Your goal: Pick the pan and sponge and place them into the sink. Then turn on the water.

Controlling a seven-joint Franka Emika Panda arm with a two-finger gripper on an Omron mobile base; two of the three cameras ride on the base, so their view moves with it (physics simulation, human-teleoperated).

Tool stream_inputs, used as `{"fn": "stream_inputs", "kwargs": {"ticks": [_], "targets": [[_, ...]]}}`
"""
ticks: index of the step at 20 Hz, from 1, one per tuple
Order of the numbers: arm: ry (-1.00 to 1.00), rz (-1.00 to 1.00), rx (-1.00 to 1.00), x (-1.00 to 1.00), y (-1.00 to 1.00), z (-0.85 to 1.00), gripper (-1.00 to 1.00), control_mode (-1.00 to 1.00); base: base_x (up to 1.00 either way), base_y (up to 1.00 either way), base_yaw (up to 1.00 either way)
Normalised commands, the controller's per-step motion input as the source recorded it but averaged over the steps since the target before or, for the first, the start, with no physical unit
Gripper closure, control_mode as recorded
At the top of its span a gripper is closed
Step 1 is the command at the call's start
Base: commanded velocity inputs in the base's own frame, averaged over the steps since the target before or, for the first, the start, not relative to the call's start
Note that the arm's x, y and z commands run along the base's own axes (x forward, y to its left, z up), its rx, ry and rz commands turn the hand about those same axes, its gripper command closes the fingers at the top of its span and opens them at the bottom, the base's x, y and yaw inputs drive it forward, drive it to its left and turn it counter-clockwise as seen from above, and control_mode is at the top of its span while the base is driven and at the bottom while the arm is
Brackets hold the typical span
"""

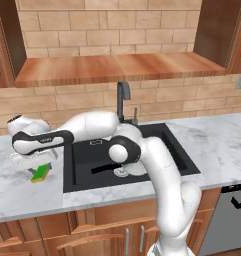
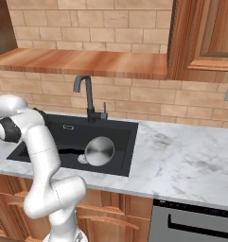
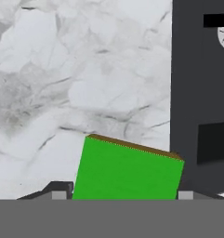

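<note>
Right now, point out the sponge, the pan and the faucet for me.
sponge [image 3: 127, 173], hand view, middle of its green top face.
pan [image 2: 99, 151], right base view, centre of its silver round body.
faucet [image 2: 89, 97], right base view, upright dark stem.

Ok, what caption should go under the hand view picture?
Green sponge between the hand's fingertips on the marble counter, beside the black sink.
</note>
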Motion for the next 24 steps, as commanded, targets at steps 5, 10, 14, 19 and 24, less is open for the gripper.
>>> {"fn": "stream_inputs", "kwargs": {"ticks": [5, 10, 14, 19, 24], "targets": [[-0.02, 0.0, 0.0, -0.24, -0.76, 0.0, 1.0, -1.0, 0.0, 0.0, 0.0], [-0.06, 0.0, 0.0, -0.28, -0.8, 0.0, 1.0, -1.0, 0.0, 0.0, 0.0], [-0.07, 0.0, 0.0, -0.22, -0.89, 0.0, 1.0, -1.0, 0.0, 0.0, 0.0], [-0.05, 0.0, 0.0, -0.06, -0.82, 0.0, 1.0, -1.0, 0.0, 0.0, 0.0], [-0.02, 0.0, 0.0, 0.0, -0.71, -0.01, 1.0, -1.0, 0.0, 0.0, 0.0]]}}
